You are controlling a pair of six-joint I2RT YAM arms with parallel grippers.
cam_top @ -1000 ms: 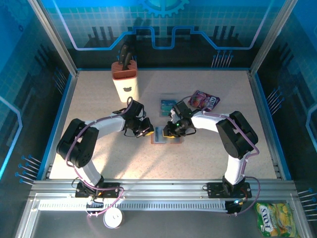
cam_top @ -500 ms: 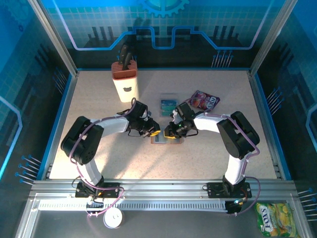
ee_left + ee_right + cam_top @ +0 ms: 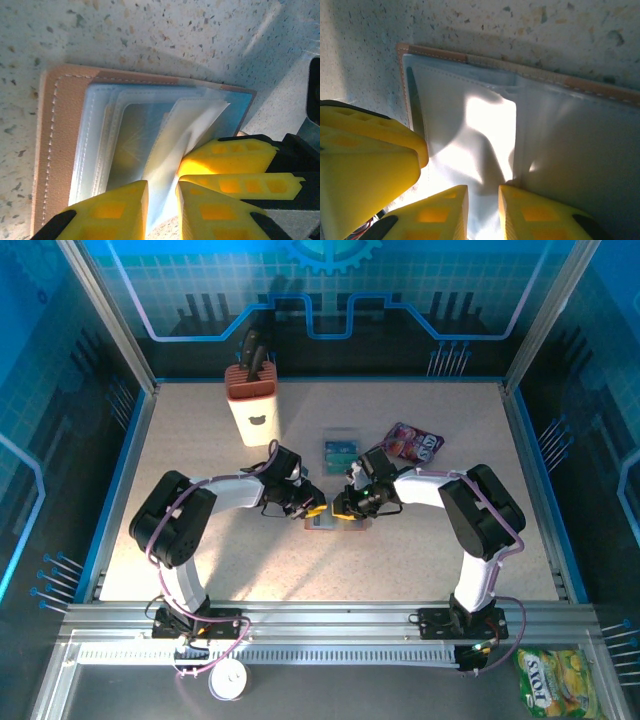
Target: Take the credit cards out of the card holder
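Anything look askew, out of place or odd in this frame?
One clear sleeve of the open card holder stands up, bowed, instead of lying flat, right in front of the left gripper. A yellow-green snack packet lies off the table, beyond the near rail.

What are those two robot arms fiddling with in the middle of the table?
Two robot arms are working on an open card holder in the middle of the table, to get its cards out. The right arm pinches a clear sleeve in its jaws, holding it lifted. The left arm has its jaws slightly apart at the sleeves' edge; whether they grip anything is unclear. Blue and teal cards already lie in a clear tray on the table beyond.
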